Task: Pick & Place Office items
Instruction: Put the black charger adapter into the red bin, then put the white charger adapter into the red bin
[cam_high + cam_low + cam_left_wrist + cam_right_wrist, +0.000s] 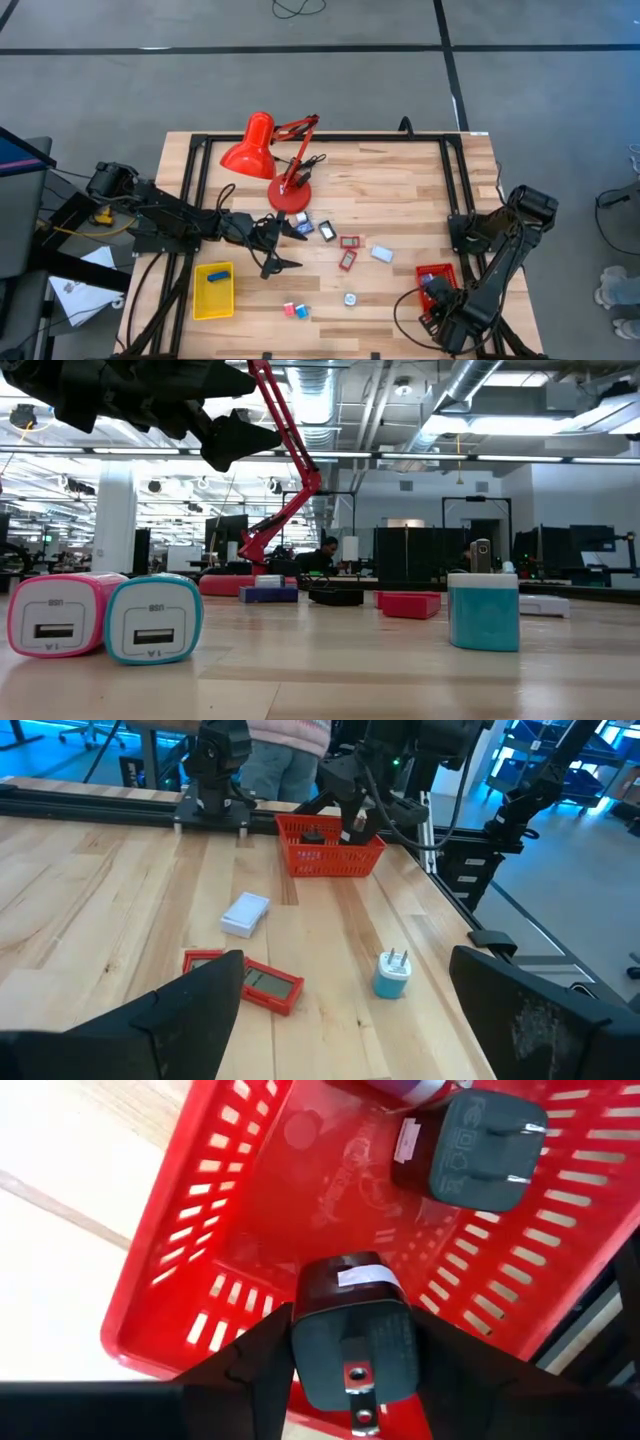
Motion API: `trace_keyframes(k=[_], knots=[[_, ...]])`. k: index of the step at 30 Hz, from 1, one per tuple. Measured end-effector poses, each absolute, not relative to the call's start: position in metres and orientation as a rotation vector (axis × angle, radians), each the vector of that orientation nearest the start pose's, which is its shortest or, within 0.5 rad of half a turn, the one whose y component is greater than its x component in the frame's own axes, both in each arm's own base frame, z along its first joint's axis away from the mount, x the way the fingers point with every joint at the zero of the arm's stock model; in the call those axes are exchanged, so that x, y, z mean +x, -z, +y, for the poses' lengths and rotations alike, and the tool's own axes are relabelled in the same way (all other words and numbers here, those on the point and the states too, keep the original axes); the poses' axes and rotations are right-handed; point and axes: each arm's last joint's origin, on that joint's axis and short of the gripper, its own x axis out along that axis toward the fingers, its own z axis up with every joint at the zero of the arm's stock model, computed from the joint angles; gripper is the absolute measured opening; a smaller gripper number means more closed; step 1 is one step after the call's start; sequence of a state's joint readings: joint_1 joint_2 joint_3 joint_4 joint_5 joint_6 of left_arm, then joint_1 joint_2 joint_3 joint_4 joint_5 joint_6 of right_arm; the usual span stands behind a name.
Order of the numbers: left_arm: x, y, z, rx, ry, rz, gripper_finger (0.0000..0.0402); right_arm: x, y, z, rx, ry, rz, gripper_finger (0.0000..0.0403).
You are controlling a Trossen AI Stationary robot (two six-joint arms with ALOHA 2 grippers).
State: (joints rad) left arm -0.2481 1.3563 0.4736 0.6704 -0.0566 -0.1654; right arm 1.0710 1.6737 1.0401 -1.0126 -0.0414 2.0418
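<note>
Right gripper (pixel 350 1380): poised over the red tray (pixel 440 273) at the worktop's (pixel 400 180) right front corner; its fingers (pixel 240 1365) sit on either side of a black plug adapter (pixel 352 1345), prongs facing the camera, but are not yet closed on it.
Inside the red tray: a second black plug adapter (pixel 470 1150) lies on the tray floor just beyond the fingers; something purple-grey shows at the far edge, too cut off to name.
Left gripper (pixel 285 245): held above the worktop left of centre, fingers (pixel 190 1010) spread wide with nothing between them.
Beside the left fingers: the red desk lamp (pixel 270 155) stands just behind them; the yellow tray (pixel 213 290), with a blue item (pixel 217 277) in it, sits on their near-left side.
Ahead of the left fingers: two red-framed flat items (pixel 245 978) touching each other, a white block (pixel 245 914) a little beyond them, and a blue plug adapter (pixel 392 975) standing prongs up to one side.
Front edge of the worktop: a pink charger (pixel 55 615) and a teal charger (pixel 153 618) side by side and touching, well apart from both sets of fingers.
Background: a person stands behind the far rail in the left wrist view.
</note>
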Motion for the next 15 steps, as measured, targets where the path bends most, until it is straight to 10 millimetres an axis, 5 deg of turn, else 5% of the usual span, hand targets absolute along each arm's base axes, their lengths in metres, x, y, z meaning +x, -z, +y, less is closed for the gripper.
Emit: trace_keyframes(k=[15], knots=[[0.2527,-0.19,-0.0623,-0.132,0.172,0.225,0.0349,0.1286,-0.1732,0.2382,0.677,0.835,1.483,0.0226]])
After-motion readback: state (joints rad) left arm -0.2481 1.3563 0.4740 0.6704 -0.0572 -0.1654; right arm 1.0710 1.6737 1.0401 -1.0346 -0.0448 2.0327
